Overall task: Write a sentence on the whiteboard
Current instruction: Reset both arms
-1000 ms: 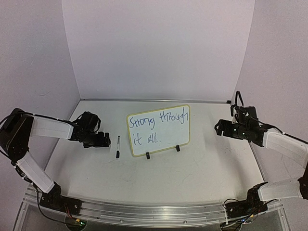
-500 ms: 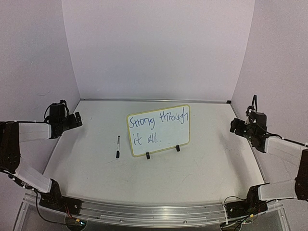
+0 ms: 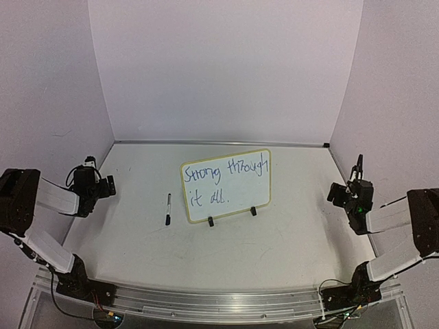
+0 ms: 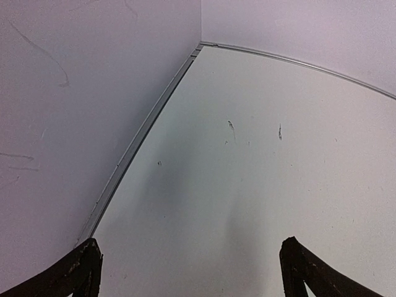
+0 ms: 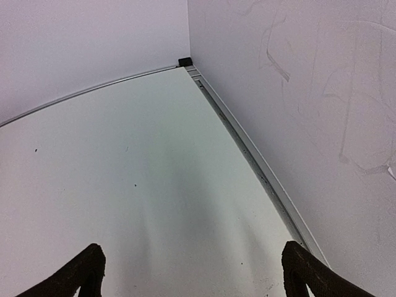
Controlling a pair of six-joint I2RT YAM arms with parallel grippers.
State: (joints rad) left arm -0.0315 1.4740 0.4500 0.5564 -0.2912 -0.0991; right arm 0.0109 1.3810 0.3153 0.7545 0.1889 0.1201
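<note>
The whiteboard (image 3: pixel 226 185), yellow-framed, stands on two black clip feet mid-table, with handwriting reading "Strong through it all." on its face. A black marker (image 3: pixel 167 209) lies flat on the table just left of it. My left gripper (image 3: pixel 103 186) is pulled back to the left table edge, well away from the marker, open with nothing between its fingers (image 4: pixel 83 272). Over at the right edge, my right gripper (image 3: pixel 346 190) is drawn back too and stands open and empty; its fingertips (image 5: pixel 86 269) frame bare table. Neither wrist view shows the board or marker.
Pale walls close in the table at the back and both sides, with a metal strip (image 4: pixel 142 136) along the left wall's foot and another strip (image 5: pixel 247 154) along the right. The arm bases and an aluminium rail (image 3: pixel 219 301) run along the near edge.
Both arms have drawn back from the middle toward their own table edges. The left gripper left the marker's side and opened fully. Board and marker have not moved.
</note>
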